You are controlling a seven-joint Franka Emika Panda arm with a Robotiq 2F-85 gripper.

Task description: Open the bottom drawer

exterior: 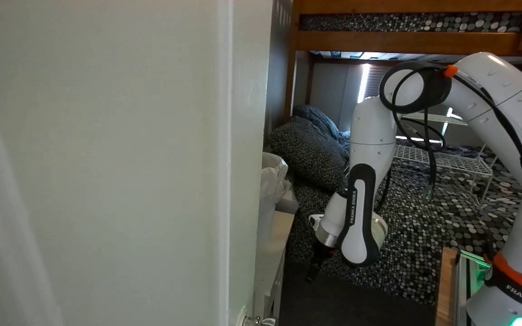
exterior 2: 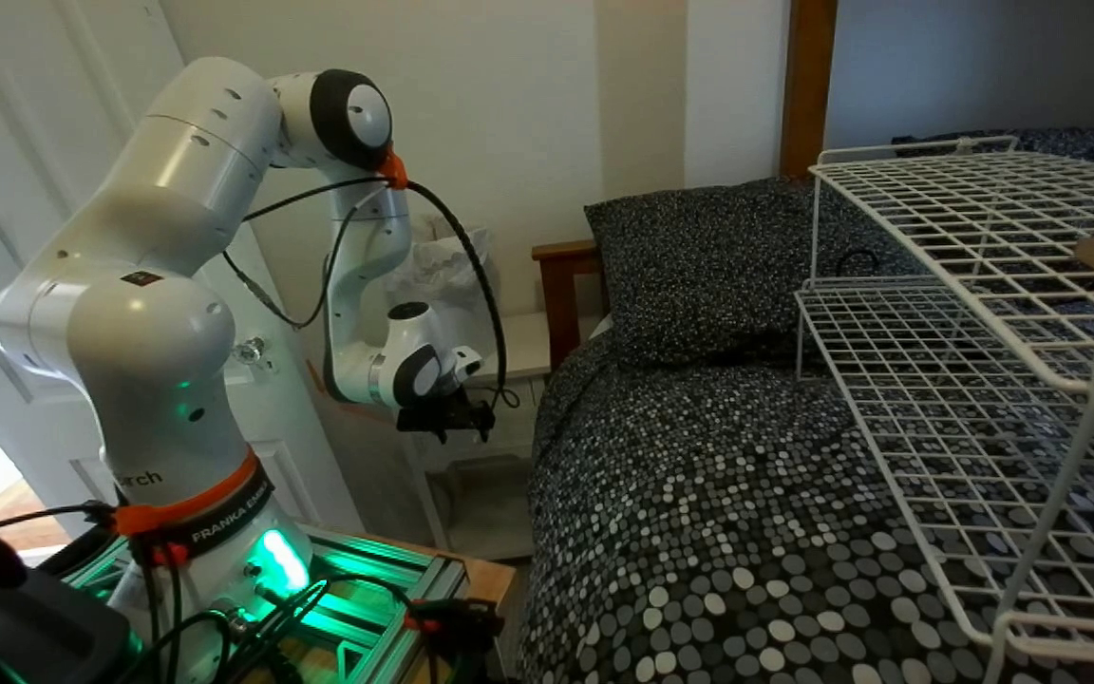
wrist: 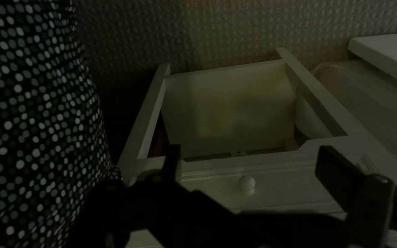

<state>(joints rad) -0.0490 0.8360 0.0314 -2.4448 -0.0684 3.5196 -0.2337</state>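
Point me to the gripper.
In an exterior view, the gripper hangs left of centre, near the left edge of the patterned bed, with the white cabinet behind it.

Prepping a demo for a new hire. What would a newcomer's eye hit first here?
Likely first, the big white arm at the left of an exterior view, a bright green glow at its base. Then the white wire rack at the right there, standing on dark dotted bedding. In the dim wrist view, the open pincer looms black along the bottom.
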